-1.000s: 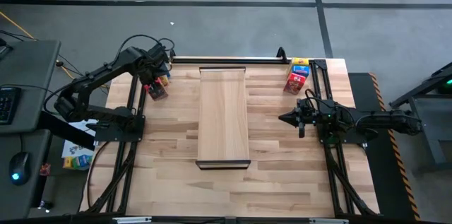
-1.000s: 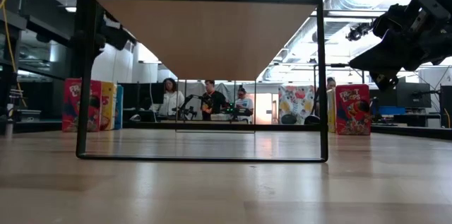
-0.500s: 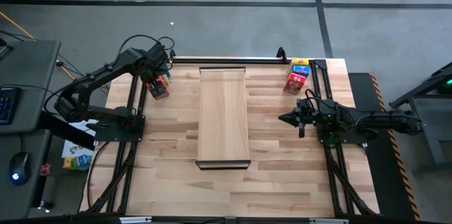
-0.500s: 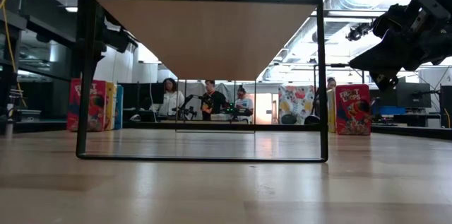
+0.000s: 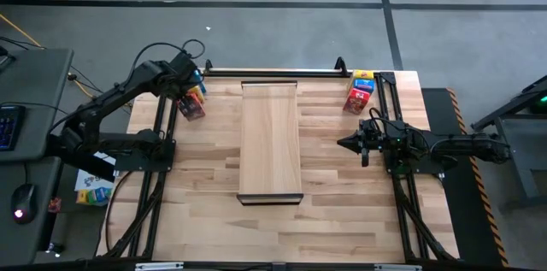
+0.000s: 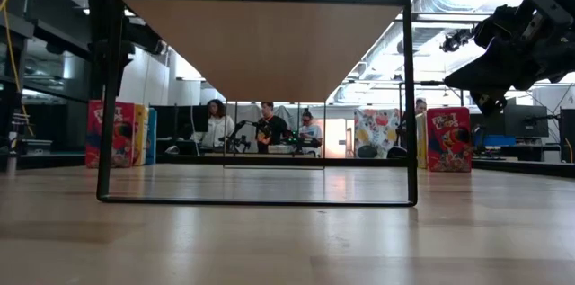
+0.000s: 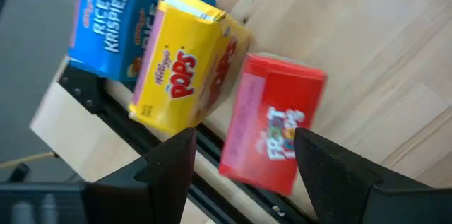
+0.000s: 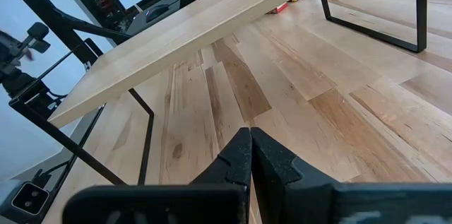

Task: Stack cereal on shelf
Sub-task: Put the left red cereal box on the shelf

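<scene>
Left tool [image 7: 240, 160] reaching for cereal at the desk's ten o'clock corner

Its fingers stand wide and empty above the red box [image 7: 272, 132], ready to grip; the right tool [image 8: 251, 155] waits fully closed, holding nothing.

Beyond the butcher-block table [image 5: 342, 220], apparently 4 people [image 6: 262, 129] sit at desks.

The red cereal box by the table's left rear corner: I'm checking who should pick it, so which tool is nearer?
Left. The left tool hovers open just above the red cereal box; the right tool waits shut across the shelf.
</scene>
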`<state>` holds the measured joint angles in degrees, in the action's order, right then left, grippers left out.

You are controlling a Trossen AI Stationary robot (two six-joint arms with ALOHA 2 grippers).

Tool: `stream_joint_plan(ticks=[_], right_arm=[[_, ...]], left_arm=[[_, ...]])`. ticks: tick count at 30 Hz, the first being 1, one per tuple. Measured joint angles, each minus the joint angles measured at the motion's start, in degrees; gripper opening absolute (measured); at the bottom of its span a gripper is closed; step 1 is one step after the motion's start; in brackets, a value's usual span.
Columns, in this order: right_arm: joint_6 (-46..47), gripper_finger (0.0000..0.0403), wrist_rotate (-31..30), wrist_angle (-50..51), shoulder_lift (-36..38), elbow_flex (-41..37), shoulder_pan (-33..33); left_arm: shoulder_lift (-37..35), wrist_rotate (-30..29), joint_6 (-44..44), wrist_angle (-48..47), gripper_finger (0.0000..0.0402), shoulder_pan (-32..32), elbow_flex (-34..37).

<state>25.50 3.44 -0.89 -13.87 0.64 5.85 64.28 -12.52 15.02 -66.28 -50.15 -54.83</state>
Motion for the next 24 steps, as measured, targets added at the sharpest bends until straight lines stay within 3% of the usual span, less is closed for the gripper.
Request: stream_joint_plan(ticks=[6,12,17,20,24], right_arm=[[0.0,0.0,0.0,0.0,0.0,0.0,0.0],[0.0,0.0,0.0,0.0,0.0,0.0,0.0],[0.0,0.0,0.0,0.0,0.0,0.0,0.0],[0.0,0.0,0.0,0.0,0.0,0.0,0.0],[0.0,0.0,0.0,0.0,0.0,0.0,0.0]], left_arm=[[-1.5,-0.1,0.7,0.0,0.0235,0.0,0.0],[-0.8,-2.1,1.1,1.1,0.0287,0.0,0.0],[-0.8,-4.5,-2.6,1.4,0.0293,0.0,0.0],[-0.8,-1.8,-3.4,2.3,0.0292,-0.1,0.0],[-0.3,7.0,-2.6,2.3,0.0292,-0.1,0.0]])
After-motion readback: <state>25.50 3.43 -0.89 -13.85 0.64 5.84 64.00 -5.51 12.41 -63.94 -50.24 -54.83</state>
